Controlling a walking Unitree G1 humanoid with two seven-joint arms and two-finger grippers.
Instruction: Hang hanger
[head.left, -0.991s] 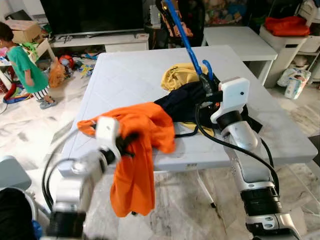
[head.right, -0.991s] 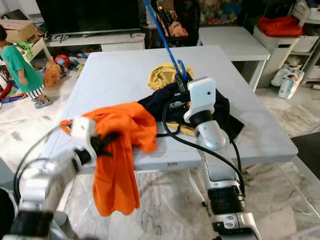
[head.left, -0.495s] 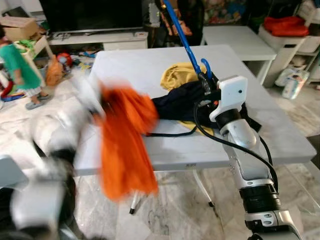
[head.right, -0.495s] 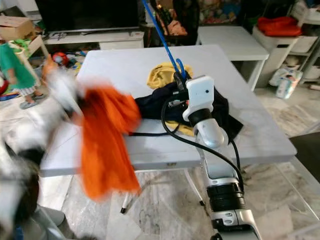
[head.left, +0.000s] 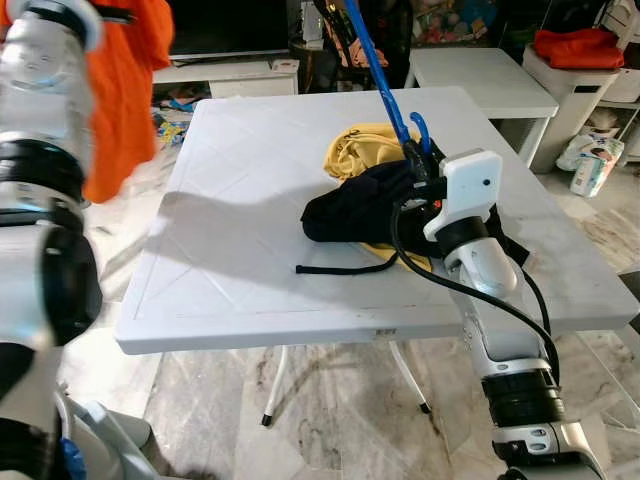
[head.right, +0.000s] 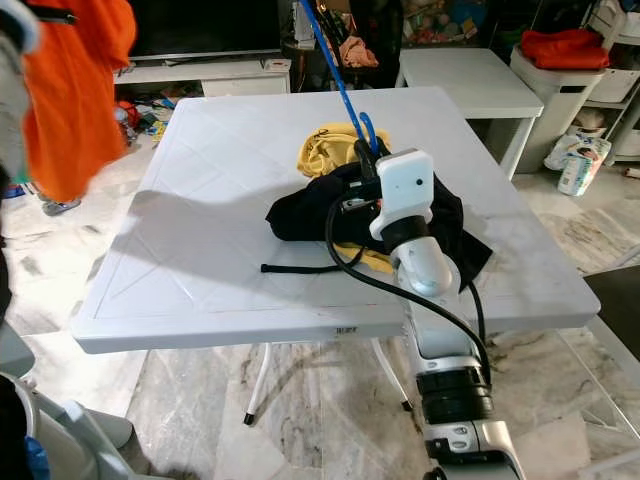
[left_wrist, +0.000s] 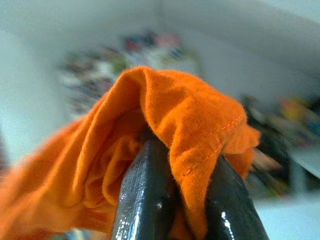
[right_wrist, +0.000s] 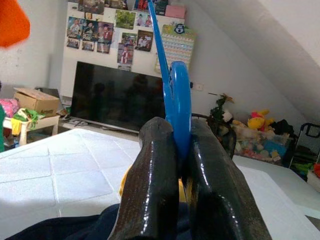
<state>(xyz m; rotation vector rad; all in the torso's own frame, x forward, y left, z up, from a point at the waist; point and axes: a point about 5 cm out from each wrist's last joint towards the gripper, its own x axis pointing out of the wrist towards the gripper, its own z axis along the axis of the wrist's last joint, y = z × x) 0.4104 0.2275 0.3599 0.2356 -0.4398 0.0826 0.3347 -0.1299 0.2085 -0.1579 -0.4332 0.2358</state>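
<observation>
My left gripper (left_wrist: 180, 165) is shut on an orange garment (head.left: 125, 80), whose fold is pinched between the two black fingers (left_wrist: 142, 200). That arm is raised high at the far left, and the garment hangs clear of the white table (head.left: 230, 250). My right gripper (right_wrist: 181, 135) is shut on a blue hanger (head.left: 375, 70), which slants up and back from it over the table's right half. Below that gripper lie a dark navy garment (head.left: 360, 205) and a yellow one (head.left: 350, 150).
A black strap (head.left: 335, 268) trails from the navy garment leftward across the table. Behind stand a second white table (head.left: 480, 75), a television (head.right: 200, 25) on a low stand, and a white shelf with red cloth (head.left: 575, 45). Toys litter the floor at back left.
My left arm has swung the orange garment from the table's front left edge up to the far upper left. The right gripper and blue hanger have stayed in place.
</observation>
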